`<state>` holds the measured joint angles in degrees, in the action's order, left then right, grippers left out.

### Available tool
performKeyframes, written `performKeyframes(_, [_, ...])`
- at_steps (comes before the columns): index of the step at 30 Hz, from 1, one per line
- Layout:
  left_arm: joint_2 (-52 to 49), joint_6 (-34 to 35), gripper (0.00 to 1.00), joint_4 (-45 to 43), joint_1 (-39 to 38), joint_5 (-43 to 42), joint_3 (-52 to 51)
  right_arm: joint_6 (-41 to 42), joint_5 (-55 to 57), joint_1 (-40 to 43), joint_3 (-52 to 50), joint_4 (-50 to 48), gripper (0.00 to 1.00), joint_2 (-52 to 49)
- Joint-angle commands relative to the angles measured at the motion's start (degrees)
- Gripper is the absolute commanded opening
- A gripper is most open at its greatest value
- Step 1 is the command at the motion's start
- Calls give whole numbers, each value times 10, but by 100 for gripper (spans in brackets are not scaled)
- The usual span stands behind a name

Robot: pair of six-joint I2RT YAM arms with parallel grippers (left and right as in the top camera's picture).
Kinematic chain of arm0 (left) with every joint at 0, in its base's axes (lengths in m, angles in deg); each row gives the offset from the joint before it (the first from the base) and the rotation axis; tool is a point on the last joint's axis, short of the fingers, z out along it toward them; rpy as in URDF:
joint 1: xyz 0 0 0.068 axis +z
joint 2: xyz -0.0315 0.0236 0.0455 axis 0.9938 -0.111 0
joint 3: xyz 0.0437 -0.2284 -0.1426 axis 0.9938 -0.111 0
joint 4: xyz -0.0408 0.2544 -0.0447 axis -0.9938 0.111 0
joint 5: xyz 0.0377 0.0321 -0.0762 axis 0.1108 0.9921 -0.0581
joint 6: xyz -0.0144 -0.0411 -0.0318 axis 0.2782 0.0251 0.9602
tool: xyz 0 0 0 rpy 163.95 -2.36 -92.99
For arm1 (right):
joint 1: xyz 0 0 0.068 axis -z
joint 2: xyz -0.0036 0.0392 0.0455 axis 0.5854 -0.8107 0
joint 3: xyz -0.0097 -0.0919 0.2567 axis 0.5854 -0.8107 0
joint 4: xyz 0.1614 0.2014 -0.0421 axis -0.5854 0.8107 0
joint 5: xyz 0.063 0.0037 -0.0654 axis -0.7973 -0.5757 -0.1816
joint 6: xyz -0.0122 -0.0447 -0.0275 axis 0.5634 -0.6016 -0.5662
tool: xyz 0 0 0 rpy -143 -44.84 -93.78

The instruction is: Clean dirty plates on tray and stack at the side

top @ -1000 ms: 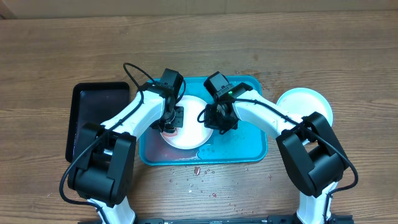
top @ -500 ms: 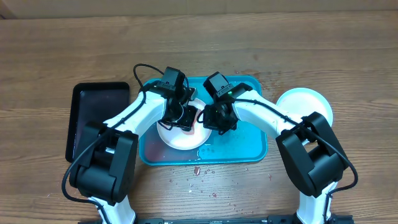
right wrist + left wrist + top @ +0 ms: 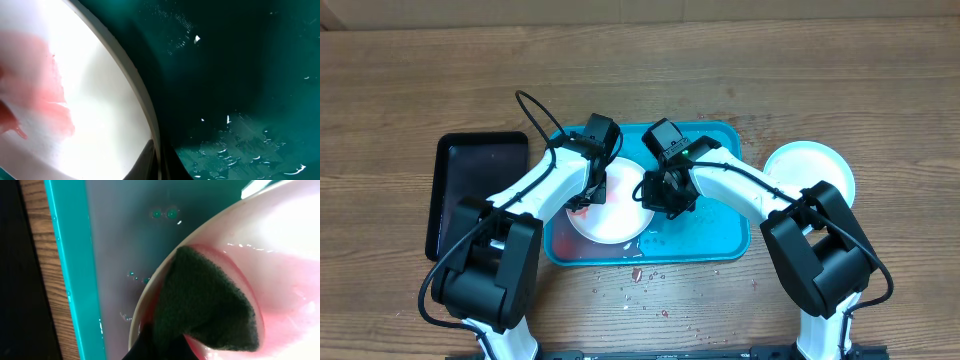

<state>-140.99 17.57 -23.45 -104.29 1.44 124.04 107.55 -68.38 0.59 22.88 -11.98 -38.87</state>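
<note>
- Right now the left hand (image 3: 590, 192) is clamped on a dark green sponge (image 3: 205, 305), and the sponge presses on the near-side rim of a white plate (image 3: 618, 215).
- The plate lies directly under this hand, inside the turquoise tray (image 3: 715, 235), towards the tray's left half.
- A pink smear (image 3: 45, 110) spreads thinly over the plate's wet face, just beside the sponge and running away from it towards the middle.
- The right hand (image 3: 665, 192) is closed on the opposite rim of the same plate, one finger above the rim and one below it, as its own wrist view shows at the bottom edge.
- Beyond that hand's fingers, the bare tray floor carries water droplets (image 3: 225, 150).
- The two hands face each other across the plate, close together but apart.
- Out to the far side of the right hand, off the tray, another white plate (image 3: 810, 165) rests on the wooden desk (image 3: 640, 80); I cannot tell whether more lie beneath it.
- Outward of the left hand, a black tray (image 3: 480, 190) sits just beside the turquoise one.
- Red specks (image 3: 640, 285) dot the desk near the tray's front edge, between the two arms' bases.
</note>
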Motion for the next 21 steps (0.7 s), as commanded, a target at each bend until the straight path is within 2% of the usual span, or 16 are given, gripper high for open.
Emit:
performKeyframes(1, [-12, -62, 4, -5, 7, -36, -8, -4, 17, -1, -17, 9, 4, -15])
performKeyframes(4, [-12, -181, 4, -14, 7, -219, -8, -4, 17, 0, -17, 9, 4, -15])
performKeyframes(7, [-12, -264, 4, -14, 7, -381, -8, -4, 16, 0, -17, 9, 4, -15])
performKeyframes(9, [-12, -303, 4, -20, 7, -461, -8, -4, 14, 0, -17, 9, 4, -15])
performKeyframes(10, [-12, -305, 4, -26, 7, -474, -8, -4, 14, 0, -17, 9, 4, -15])
performKeyframes(12, [-12, -284, 4, -56, 8, -452, -8, -4, 14, 0, -17, 9, 4, -15])
performKeyframes(14, [-12, -229, 4, -75, 8, -394, -8, -4, 14, 0, -17, 10, 4, -15])
performKeyframes(21, [-12, -12, 4, -91, 8, -38, -8, -4, 14, 0, -17, 10, 4, -15])
